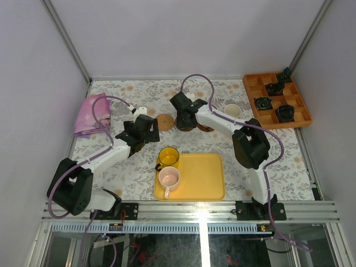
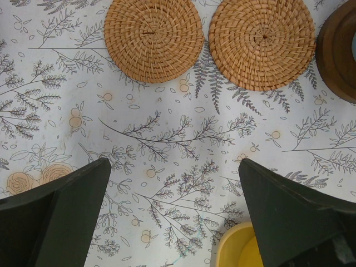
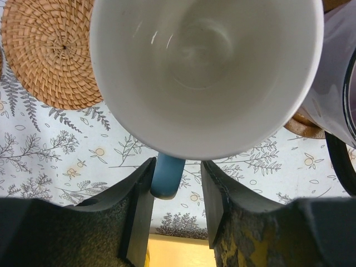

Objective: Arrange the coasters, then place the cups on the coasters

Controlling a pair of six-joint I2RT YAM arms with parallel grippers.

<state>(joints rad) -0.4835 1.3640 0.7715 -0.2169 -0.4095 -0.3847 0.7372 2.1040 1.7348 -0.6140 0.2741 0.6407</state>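
Note:
A white cup (image 3: 206, 72) with a blue handle (image 3: 167, 175) fills the right wrist view. My right gripper (image 3: 178, 163) straddles that handle with its jaws parted: the left finger lies against it and a gap shows on the right. A purple-grey cup (image 3: 336, 83) stands close by on a coaster (image 3: 303, 127). Two woven tan coasters (image 2: 153, 39) (image 2: 261, 41) and a dark one (image 2: 340, 55) lie ahead of my open, empty left gripper (image 2: 173, 164). A yellow cup (image 1: 168, 157) and a pink cup (image 1: 169, 178) sit on the yellow tray (image 1: 203, 178).
A pale cup (image 1: 232, 110) stands behind the right arm. An orange compartment tray (image 1: 253, 83) with black objects is at the back right. A pink cloth (image 1: 92, 114) lies at the back left. White walls enclose the table.

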